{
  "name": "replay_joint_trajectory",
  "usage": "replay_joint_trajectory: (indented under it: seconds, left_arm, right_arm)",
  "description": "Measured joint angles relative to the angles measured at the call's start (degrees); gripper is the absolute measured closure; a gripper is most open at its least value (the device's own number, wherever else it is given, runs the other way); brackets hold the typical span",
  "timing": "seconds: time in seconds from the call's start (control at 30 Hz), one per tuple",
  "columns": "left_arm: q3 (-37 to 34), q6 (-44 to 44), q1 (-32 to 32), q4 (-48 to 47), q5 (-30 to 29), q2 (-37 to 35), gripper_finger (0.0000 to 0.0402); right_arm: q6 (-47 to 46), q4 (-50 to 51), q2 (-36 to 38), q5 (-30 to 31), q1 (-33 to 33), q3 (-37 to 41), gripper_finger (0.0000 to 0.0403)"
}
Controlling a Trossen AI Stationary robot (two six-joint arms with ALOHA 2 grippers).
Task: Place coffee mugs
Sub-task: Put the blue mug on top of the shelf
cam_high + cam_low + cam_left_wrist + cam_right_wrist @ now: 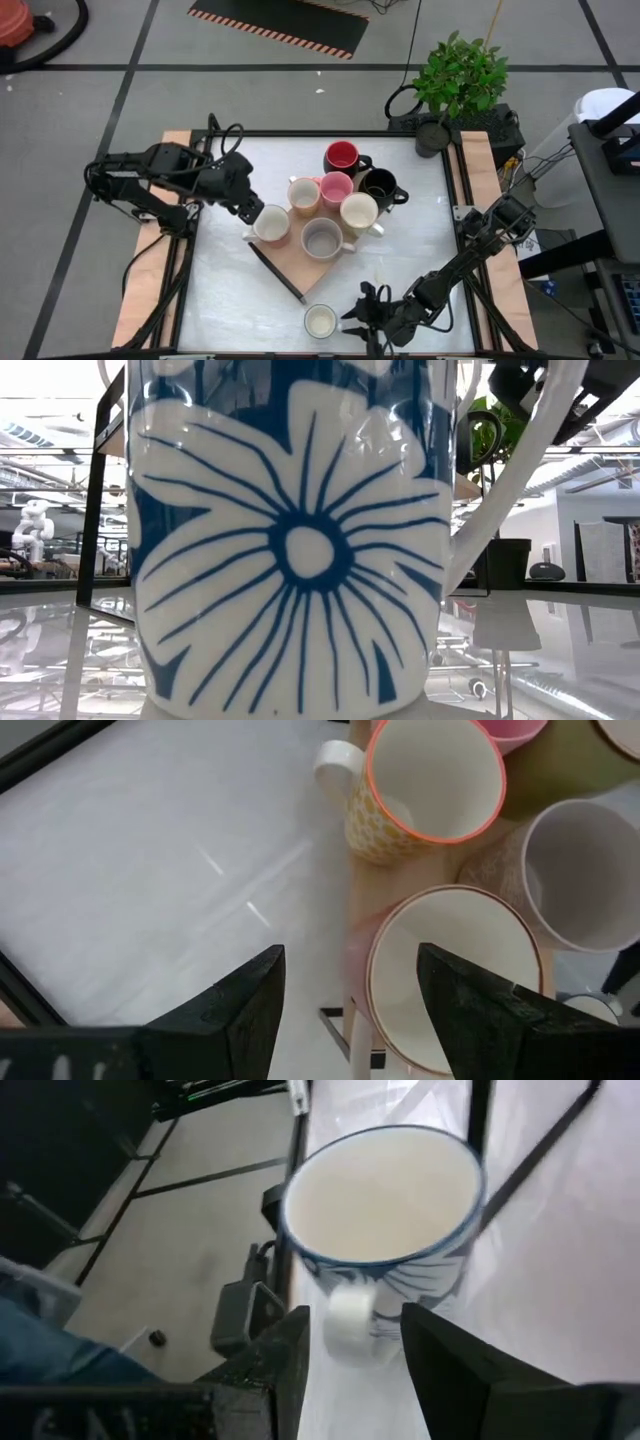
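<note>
Your right pincer point(350, 1345) is open around the blue-flowered mug's point(380, 1210) handle; close off-centre and it tips near the table point(420, 260) edge. Left pincer point(345, 995) hovers open.

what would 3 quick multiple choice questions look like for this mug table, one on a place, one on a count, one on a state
1. Where does the blue flower mug stand?
A. on the wooden board
B. alone at the table's near edge
C. beside the plant

2. How many mugs sit grouped on the wooden board?
A. four
B. seven
C. ten

3. How are the right gripper's fingers?
A. open, around the flower mug's handle
B. shut on a pen
C. lifting the mug high

Answers: 1 B, the high view shows it apart from the group. 2 B, seven count there. 3 A, the right wrist view shows the handle between spread fingers, mug on the table.
</note>
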State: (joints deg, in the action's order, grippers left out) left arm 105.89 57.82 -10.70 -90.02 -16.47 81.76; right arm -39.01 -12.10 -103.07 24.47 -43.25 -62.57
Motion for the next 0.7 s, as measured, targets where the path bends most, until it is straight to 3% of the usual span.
replay_joint_trajectory:
  seconds: [0.2,0.43,0.7]
  left_arm:
    - [0.0,1.1,-1.5,0.0,0.0,0.0,0.017]
    - [0.0,1.2,-2.2,0.0,-1.7,0.0,0.017]
    - [0.0,1.0,-2.2,0.0,-3.0,0.0,0.017]
  right_arm:
    - [1.2,0.2,0.0,2.6,0.2,0.0,0.0258]
    - [-0.9,-0.1,0.0,-1.1,0.1,0.0,0.0258]
    - [-0.8,-1.4,-1.9,-0.7,0.3,0.1,0.0258]
